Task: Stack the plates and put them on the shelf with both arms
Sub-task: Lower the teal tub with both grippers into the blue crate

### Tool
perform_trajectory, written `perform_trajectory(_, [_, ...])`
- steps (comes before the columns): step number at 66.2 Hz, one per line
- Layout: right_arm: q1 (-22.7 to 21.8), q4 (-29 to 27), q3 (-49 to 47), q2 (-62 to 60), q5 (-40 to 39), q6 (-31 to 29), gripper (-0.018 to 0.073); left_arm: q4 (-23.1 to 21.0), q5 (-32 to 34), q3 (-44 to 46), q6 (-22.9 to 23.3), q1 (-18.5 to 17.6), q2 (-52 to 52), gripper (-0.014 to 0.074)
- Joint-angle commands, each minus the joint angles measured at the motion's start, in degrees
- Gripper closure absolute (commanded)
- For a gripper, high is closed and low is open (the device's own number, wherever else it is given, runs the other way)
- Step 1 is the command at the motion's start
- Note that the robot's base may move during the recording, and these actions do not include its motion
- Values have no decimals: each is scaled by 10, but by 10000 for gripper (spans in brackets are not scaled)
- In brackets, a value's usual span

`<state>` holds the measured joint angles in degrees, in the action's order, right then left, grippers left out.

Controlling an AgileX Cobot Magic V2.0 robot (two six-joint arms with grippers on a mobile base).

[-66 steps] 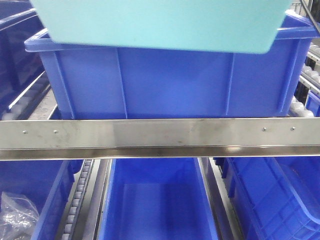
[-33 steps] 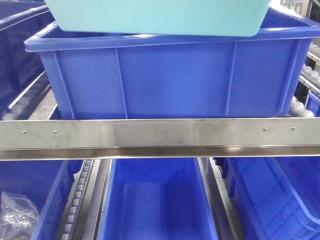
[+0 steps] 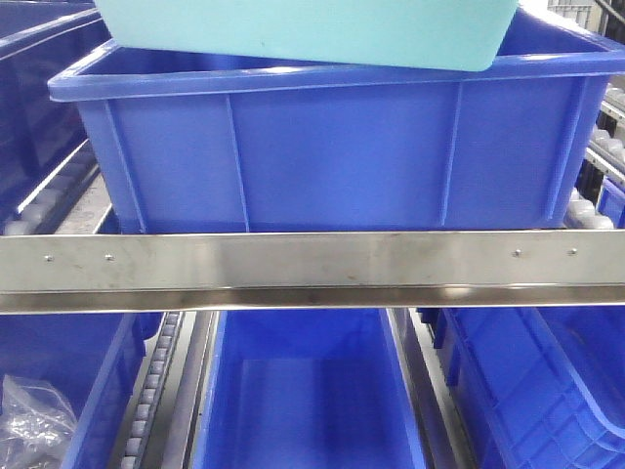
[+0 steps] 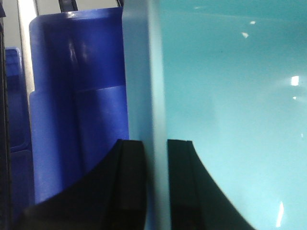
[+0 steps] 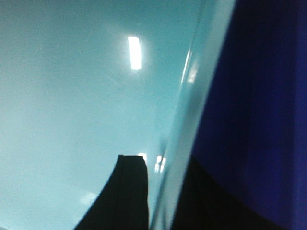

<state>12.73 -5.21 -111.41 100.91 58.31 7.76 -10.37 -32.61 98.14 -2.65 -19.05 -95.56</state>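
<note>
While left gripper [image 4: 156,146] and right gripper [image 5: 165,163] clamp it, teal plate [image 3: 303,29] overhangs bin [image 3: 342,156]

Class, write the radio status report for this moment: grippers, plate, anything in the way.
Left gripper shut on teal plate rim; right gripper likewise. Plate level with top edge of blue bin, above shelf rail. Bin fills that tier.

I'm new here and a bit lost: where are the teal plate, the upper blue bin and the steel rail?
teal plate [image 3: 303,29]: front view, its pale outer wall.
upper blue bin [image 3: 342,156]: front view, middle of its front wall.
steel rail [image 3: 312,262]: front view, centre of its flat face.
</note>
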Motion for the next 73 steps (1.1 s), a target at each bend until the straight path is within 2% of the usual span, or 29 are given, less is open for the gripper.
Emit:
perform_trajectory(1, [9, -97, -41, -22, -87, -17, 504, -72, 56, 25, -5, -22, 16, 508])
perform_trajectory(16, [3, -97, -82, -1, -71, -17, 504, -72, 58, 35, -5, -22, 1, 508])
perform_trajectory(37, [3, -97, -81, 28, -71, -17, 504, -68, 52, 54, -6, -22, -25, 509])
perform_trajectory(53, [3, -83, -81, 38, -80, -17, 504, -37, 54, 54, -6, -22, -27, 509])
perform_trajectory(73, [3, -79, -81, 41, -88, -17, 504, -40, 48, 54, -6, -20, -49, 509])
